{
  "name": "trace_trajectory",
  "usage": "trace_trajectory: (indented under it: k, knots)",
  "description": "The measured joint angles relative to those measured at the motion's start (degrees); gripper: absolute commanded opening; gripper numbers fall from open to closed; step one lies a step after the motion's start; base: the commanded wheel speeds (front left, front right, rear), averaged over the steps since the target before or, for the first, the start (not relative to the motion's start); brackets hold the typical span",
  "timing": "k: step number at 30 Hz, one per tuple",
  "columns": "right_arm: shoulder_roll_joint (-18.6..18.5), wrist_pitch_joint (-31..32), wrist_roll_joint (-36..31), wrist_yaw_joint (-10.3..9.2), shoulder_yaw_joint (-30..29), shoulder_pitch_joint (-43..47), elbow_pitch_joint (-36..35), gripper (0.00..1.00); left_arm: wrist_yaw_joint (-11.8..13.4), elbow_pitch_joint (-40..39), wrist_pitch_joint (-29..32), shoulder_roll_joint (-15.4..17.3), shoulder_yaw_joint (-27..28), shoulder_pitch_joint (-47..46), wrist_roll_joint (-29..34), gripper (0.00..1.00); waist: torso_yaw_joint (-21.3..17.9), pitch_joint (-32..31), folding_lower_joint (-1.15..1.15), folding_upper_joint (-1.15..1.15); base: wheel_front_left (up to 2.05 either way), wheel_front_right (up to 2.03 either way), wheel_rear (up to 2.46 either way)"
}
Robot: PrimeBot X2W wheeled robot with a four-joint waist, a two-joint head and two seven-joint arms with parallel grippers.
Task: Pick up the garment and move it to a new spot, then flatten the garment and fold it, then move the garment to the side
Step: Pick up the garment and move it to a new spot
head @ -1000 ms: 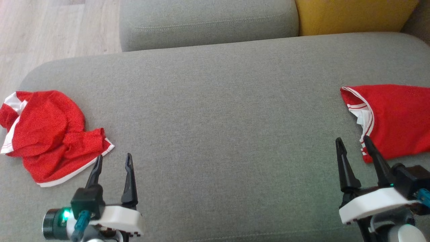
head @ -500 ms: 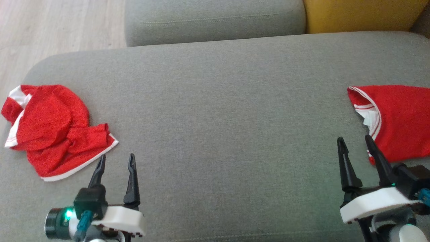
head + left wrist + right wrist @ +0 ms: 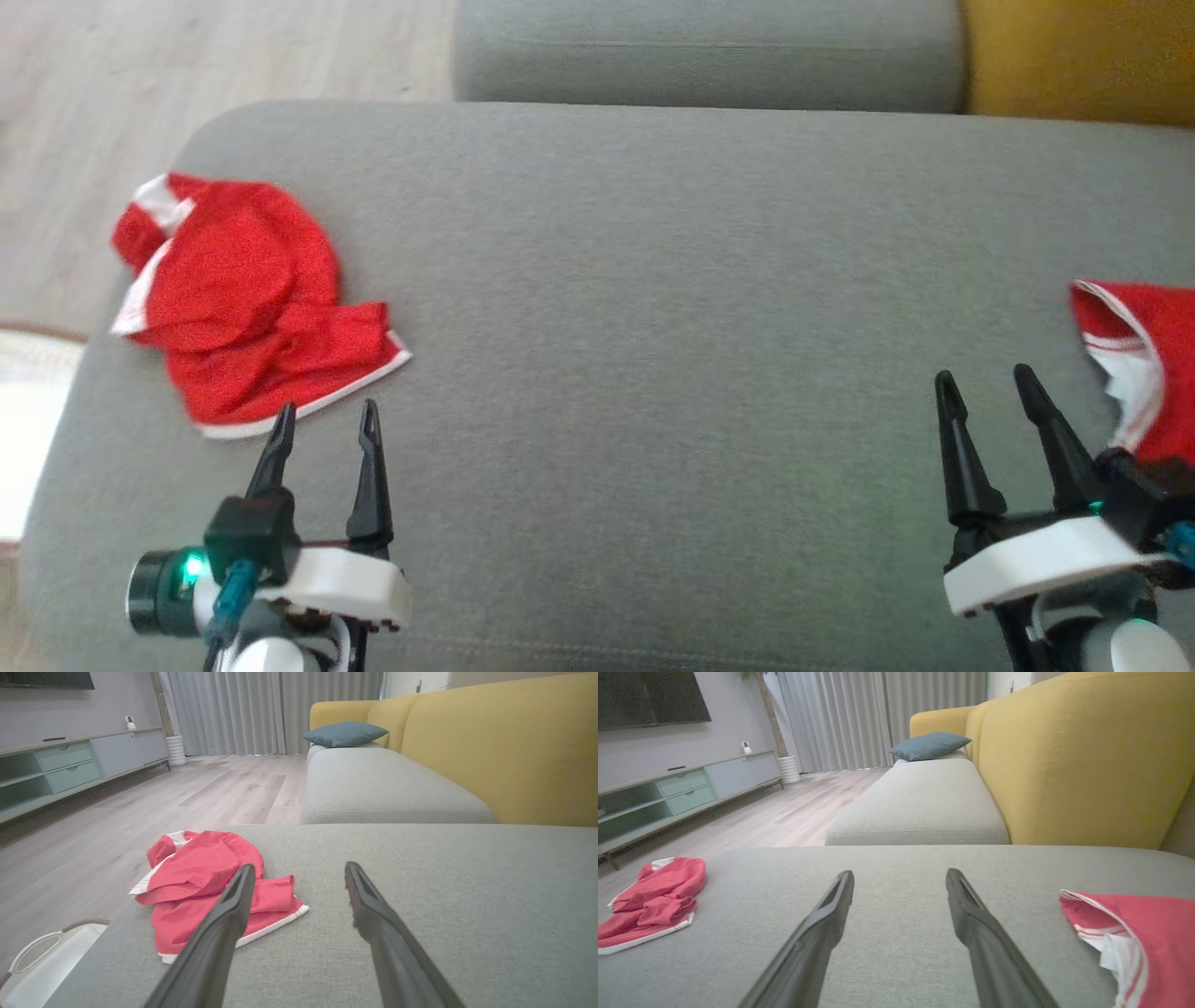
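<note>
The crumpled red garment [image 3: 252,303] lies in a heap near the left end of the grey sofa cushion [image 3: 653,233], ahead of the left gripper [image 3: 329,407] and a little to its left. The gripper's two dark fingers stand apart and hold nothing. The heap's long axis runs on a slant, from a white-trimmed bunch at the far left corner down to a white-edged hem that ends just before the left fingertips. In the left wrist view that hem corner sits nearly between the fingers, so a short reach forward and slightly leftward probably meets it first. The right gripper [image 3: 984,373], jaws also spread and empty, is well apart from the heap across the bare cushion. It sits just beside a second red garment [image 3: 1134,364] with striped white trim at the right edge. The left arm is therefore clearly the nearer one for the pick-up.
</note>
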Motion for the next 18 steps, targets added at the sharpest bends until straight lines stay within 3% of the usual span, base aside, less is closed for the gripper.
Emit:
trace_trajectory:
  k: [11, 18]
  knots:
    - [0.03, 1.05, 0.00, 0.00, 2.00, -0.07, -2.00, 1.00, -0.01, 0.30, -0.25, -0.20, 0.00, -1.35, 0.01, 1.00, 10.03, 0.18, 0.00, 0.00, 0.00, 0.00, 0.00]
    - [0.03, 1.71, -0.03, 0.00, 2.02, -0.10, -3.07, 1.00, -0.07, 0.41, -0.51, -0.20, 0.23, -1.35, 0.01, 1.00, 13.84, 0.40, 0.00, 0.00, 0.00, 0.00, 0.00]
